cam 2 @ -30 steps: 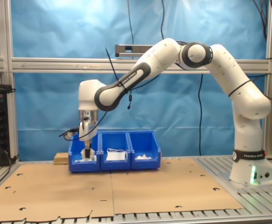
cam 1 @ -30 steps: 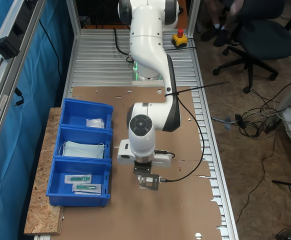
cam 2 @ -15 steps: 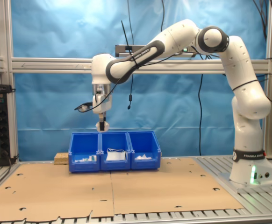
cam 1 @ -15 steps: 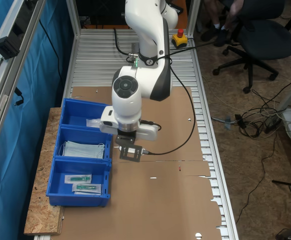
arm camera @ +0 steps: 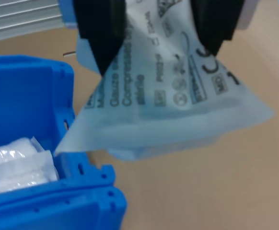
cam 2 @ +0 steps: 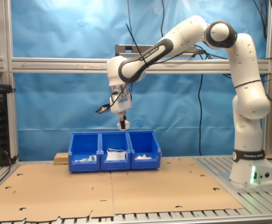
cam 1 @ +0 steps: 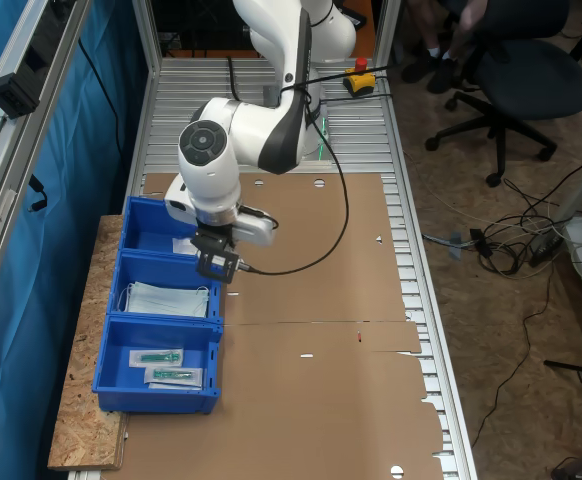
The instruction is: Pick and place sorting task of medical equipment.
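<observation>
My gripper is shut on the medical equipment, a flat white sealed packet with print that hangs tilted from the black fingers. In the first exterior view the gripper hovers high over the cardboard-side rim of the blue bins, near the wall between the far and middle bins. In the second exterior view the gripper hangs above the bin row with the small white packet at its tip. Another white packet lies in the far bin; it also shows in the wrist view.
Three joined blue bins stand against a chipboard strip at the table's edge. The middle bin holds pale blue masks, the near one clear packets with green-tipped instruments. Brown cardboard covers the table. An office chair stands beyond it.
The arm has risen and swung from low over the cardboard by the near bin toward the far bin, carrying the packet; in the second exterior view it moved rightward.
</observation>
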Motion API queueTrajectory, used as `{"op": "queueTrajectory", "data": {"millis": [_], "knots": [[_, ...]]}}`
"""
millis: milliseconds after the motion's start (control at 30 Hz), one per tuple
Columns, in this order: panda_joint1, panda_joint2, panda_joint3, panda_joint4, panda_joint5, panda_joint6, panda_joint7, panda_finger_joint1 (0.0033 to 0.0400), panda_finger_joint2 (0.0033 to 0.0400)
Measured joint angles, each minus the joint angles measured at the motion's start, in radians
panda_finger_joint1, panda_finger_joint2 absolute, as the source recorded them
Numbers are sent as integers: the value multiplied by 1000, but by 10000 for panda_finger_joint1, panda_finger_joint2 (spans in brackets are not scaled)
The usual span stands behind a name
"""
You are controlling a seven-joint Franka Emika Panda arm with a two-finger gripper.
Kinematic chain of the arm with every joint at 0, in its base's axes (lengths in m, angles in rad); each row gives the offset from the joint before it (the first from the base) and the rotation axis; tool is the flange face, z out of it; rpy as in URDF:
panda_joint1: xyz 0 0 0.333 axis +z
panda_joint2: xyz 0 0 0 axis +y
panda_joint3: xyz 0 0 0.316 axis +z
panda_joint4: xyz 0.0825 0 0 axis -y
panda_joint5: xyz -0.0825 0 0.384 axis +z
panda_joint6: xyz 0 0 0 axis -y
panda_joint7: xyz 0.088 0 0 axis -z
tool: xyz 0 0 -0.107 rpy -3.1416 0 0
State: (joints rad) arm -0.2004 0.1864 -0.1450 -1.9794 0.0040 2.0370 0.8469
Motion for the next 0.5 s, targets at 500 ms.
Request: {"op": "queueTrajectory", "data": {"millis": [500], "knots": [[-56,-20,-120,-65,0,-24,0,84,84]]}}
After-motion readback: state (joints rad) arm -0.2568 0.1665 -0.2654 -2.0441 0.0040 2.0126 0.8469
